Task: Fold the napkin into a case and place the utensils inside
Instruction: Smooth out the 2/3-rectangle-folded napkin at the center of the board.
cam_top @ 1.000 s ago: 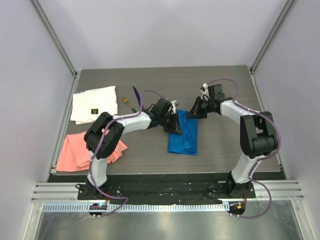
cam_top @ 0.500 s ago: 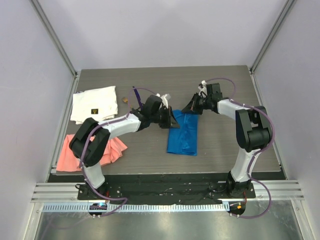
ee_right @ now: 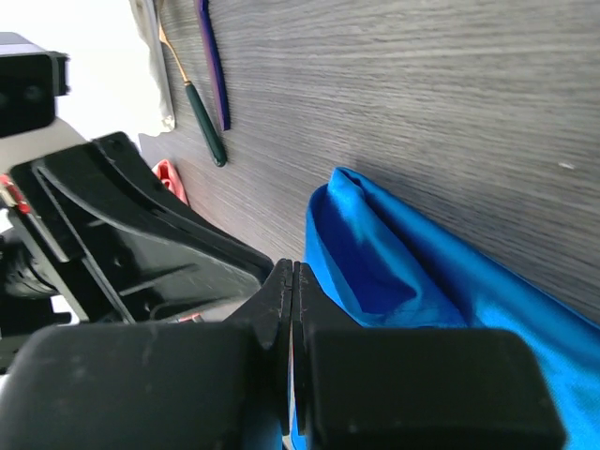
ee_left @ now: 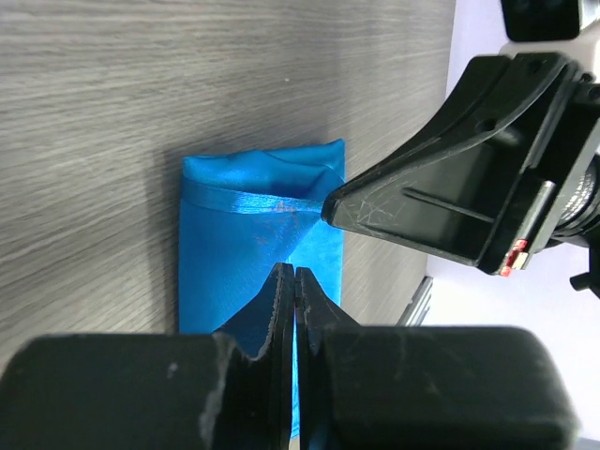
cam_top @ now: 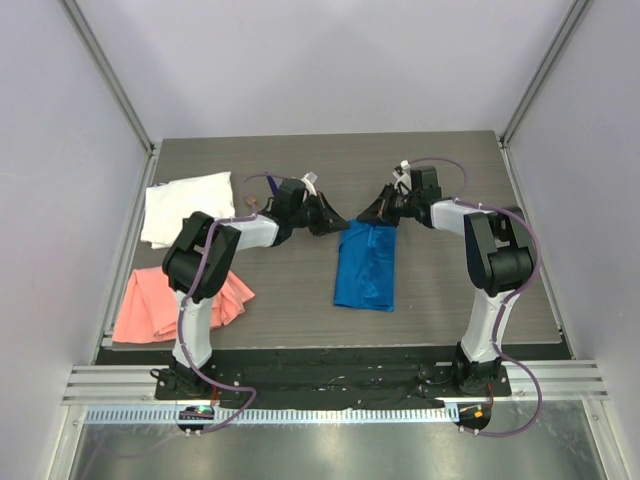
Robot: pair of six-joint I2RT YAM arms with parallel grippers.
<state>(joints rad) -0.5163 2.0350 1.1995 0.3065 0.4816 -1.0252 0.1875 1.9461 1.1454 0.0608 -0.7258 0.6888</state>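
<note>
Napkin [cam_top: 365, 265], glossy blue, folded narrow and rectangular, is lying on woodgrain table [cam_top: 440, 285]; left gripper [ee_left: 289, 272] and right gripper [ee_right: 291, 269] are pinching its mouth.

Two arms of one build: left arm [cam_top: 255, 233], right arm [cam_top: 455, 214]. White tube links between bulky black joint housings [cam_top: 505, 265]. Thin purple cables [cam_top: 447, 159] loop loosely along both. Black base plates [cam_top: 472, 376]. Left gripper [ee_left: 287, 279] and right gripper [ee_right: 289, 274] are black with wedge-shaped, scuffed fingers [ee_left: 267, 319]. Small red marking [ee_left: 511, 261] on the right one.
</note>
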